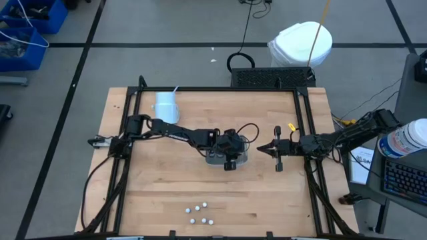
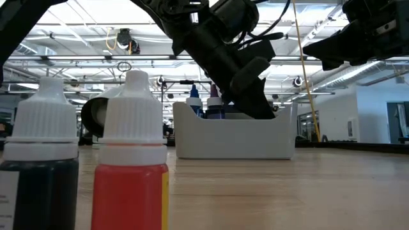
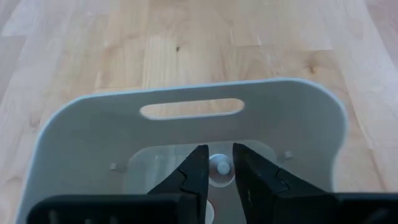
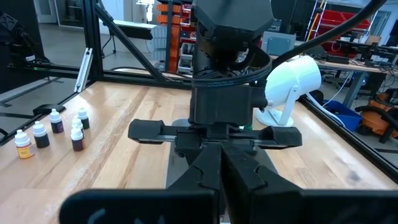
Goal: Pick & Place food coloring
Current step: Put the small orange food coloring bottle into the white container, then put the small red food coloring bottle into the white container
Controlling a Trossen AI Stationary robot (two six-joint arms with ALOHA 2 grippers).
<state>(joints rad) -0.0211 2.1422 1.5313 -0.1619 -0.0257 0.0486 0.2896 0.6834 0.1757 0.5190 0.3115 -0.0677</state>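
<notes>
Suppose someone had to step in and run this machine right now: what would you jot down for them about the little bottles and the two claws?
Left gripper: lowered inside the grey rectangular plastic tray at mid-table, fingers narrowly apart around a white bottle cap; whether it grips the cap or has let go cannot be told.
Right gripper: waiting just right of the tray, fingers closed, holding nothing.
Done: at least two bottles, blue-capped and purple, stand in the tray.
Left: the cluster of small white-capped food coloring bottles standing at the table's near edge, still to be moved.
The white lamp-like cylinder stands at the far left, uninvolved.
</notes>
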